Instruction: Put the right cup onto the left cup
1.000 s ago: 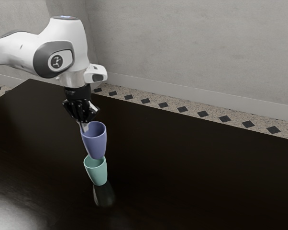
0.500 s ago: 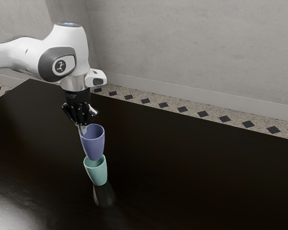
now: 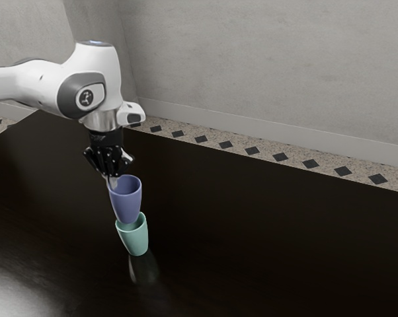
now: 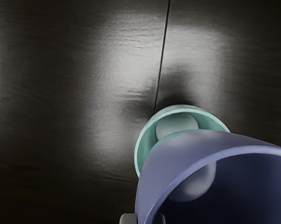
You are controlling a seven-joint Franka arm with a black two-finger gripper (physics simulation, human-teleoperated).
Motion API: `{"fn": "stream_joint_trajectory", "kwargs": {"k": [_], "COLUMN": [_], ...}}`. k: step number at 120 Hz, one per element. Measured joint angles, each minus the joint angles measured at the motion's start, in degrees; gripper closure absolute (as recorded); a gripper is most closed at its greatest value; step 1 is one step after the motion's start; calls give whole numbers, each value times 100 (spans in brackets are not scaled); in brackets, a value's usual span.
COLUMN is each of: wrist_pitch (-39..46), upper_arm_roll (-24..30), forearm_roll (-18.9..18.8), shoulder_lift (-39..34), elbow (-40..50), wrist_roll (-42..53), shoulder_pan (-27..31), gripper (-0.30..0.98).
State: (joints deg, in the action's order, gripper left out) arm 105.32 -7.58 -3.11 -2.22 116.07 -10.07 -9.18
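Fingers: clenched on one side wall of the blue cup, at its rim.
Cup position: roughly upright above the green cup on the counter, off-centre; contact undetermined.
Handling: judged light, stiff, somewhat slippery; rim wall appeared the sound hold.
Appearance: violet-blue, smooth, tapered to the base, open-mouthed.

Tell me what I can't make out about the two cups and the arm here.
Whether the purple cup touches the green cup: in the exterior view, its base overlaps the green one's opening, masking any contact or gap.
Part of the green cup's rim and inside: in the wrist view, behind the purple cup.
The rest of the purple cup's rim: cut off by the wrist view's edges.
The arm's mounting: beyond the exterior view's left edge.
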Motion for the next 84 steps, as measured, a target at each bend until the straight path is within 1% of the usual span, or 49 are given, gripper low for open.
{"fn": "stream_joint_trajectory", "kwargs": {"k": [34, 84], "wrist_pitch": [49, 138], "upper_arm_roll": [-2, -8], "forearm_roll": [27, 57], "shoulder_lift": [-4, 170], "elbow": [41, 41], "wrist_roll": [-28, -53], "shoulder_pan": [-24, -90], "gripper": [79, 79]}}
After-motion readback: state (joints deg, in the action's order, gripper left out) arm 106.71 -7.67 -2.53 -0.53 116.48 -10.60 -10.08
